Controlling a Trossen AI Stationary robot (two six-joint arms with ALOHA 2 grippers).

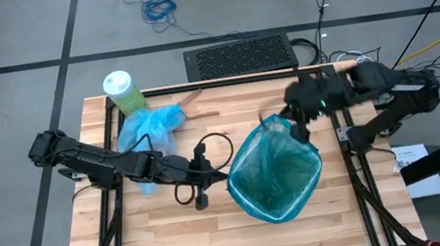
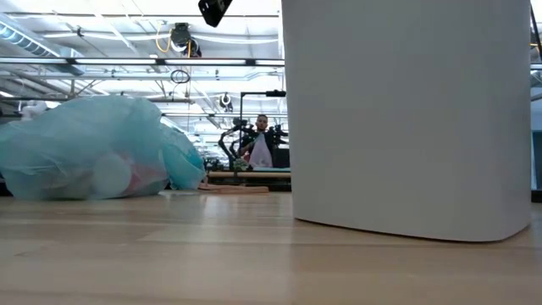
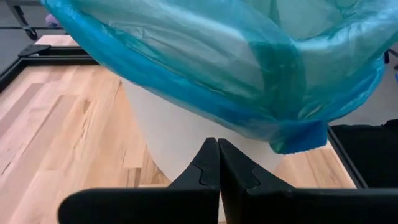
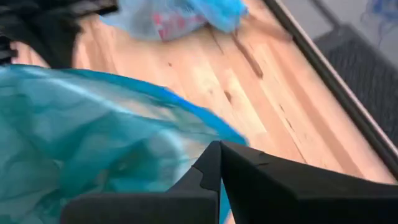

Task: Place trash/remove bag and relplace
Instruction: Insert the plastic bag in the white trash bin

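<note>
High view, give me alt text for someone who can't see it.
Seen from above, a white wastebasket lined with a teal-green bag stands on the wooden table, with the shut left gripper beside its rim and the shut right gripper at the opposite rim. A filled light-blue bag lies farther back beside a green bottle.

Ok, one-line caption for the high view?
Teal liner fitted in the wastebasket, both arms' shut jaws at its rim, tied light-blue bag set aside beside the green bottle.
</note>
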